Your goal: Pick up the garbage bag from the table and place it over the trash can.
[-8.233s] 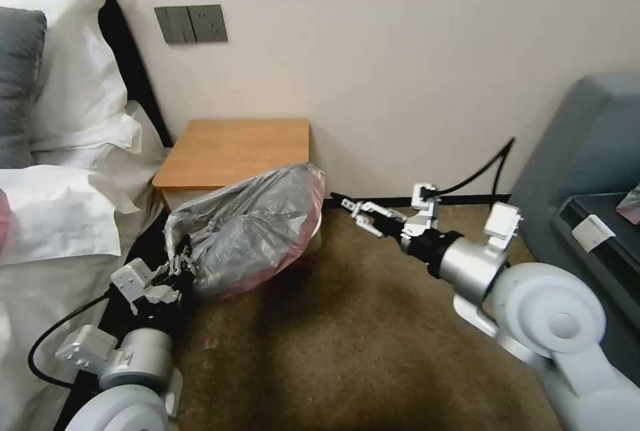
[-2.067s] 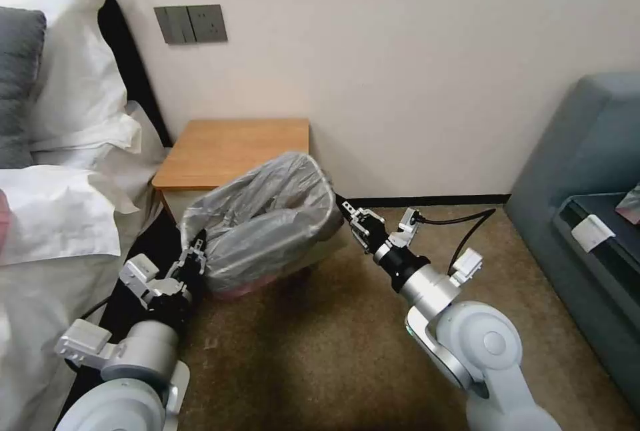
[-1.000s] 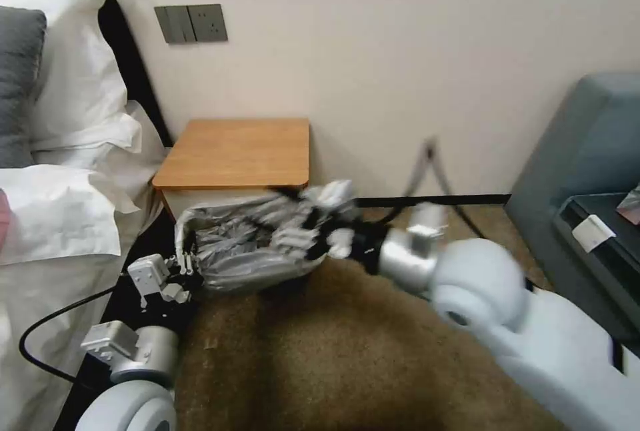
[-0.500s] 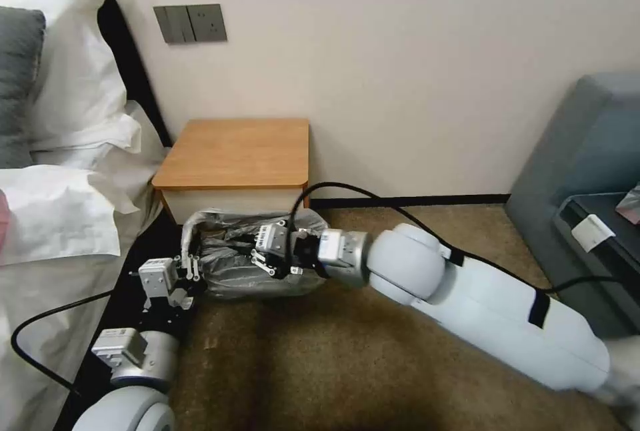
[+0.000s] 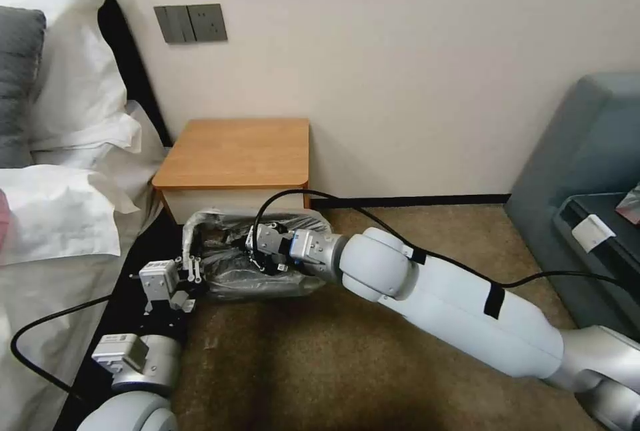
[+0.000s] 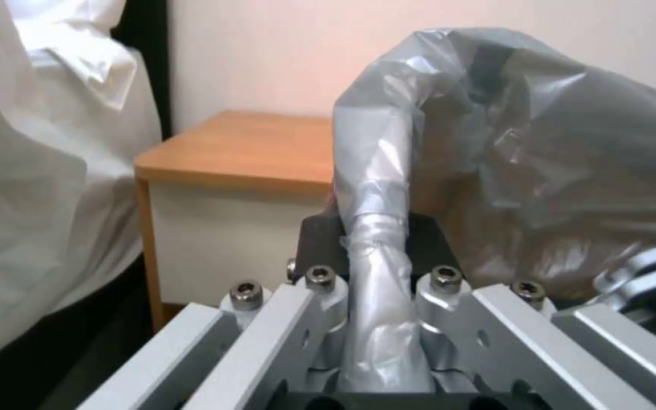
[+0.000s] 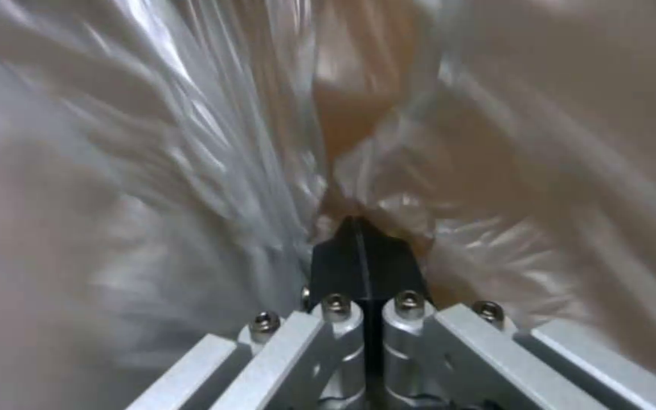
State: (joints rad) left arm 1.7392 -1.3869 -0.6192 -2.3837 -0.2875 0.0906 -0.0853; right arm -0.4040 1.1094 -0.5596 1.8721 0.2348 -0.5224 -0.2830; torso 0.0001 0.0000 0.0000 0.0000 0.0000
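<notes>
Right end effector (image 5: 257,252) pushed deeper into garbage bag (image 5: 227,277), lying crosswise.

The garbage bag (image 5: 230,277) is thin grey plastic film, crinkled and glossy, with bright streaks along its folds. The table (image 5: 240,151) has a smooth matt wooden top in orange-brown and a flat white painted front. The left gripper (image 6: 377,250) is brushed aluminium with steel screws and black matt pads. The right gripper (image 7: 362,242) has the same bare metal links. The floor (image 5: 347,364) is rough brown carpet. The bedding (image 5: 60,211) is soft white cloth.
</notes>
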